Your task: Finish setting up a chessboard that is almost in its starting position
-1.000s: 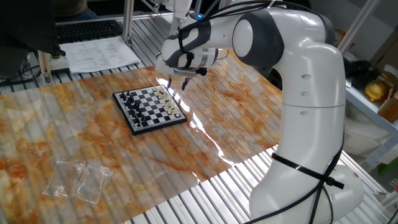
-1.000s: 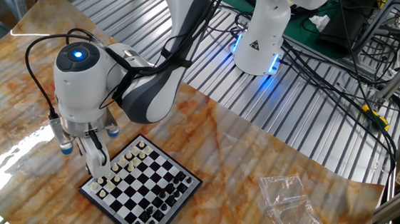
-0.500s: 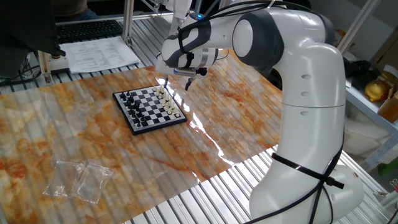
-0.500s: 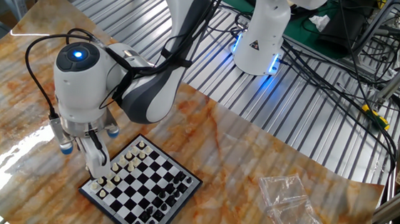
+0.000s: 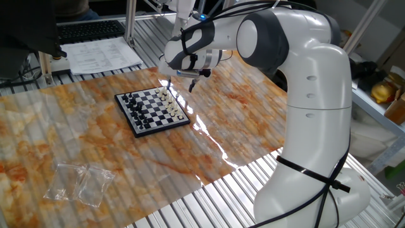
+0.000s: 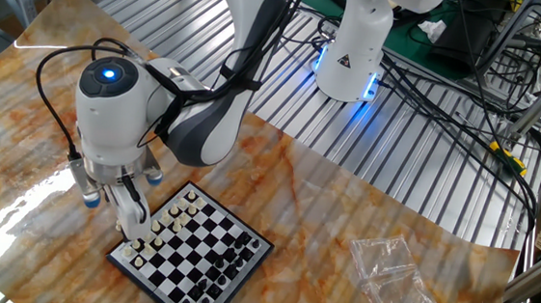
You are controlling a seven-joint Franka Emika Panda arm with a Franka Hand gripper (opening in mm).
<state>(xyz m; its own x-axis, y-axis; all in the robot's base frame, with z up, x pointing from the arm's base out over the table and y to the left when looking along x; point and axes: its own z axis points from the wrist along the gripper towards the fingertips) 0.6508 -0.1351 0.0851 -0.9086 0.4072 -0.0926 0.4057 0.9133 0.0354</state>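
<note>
chessboard (image 6: 191, 257) sits mid-counter (image 5: 76, 139) | end effector (image 6: 128, 216) hovers low over the white-piece edge | grip: released, fingers wide open | advice: descend straight, slowly, fingers clear of neighbouring pieces, centre over one square
</note>
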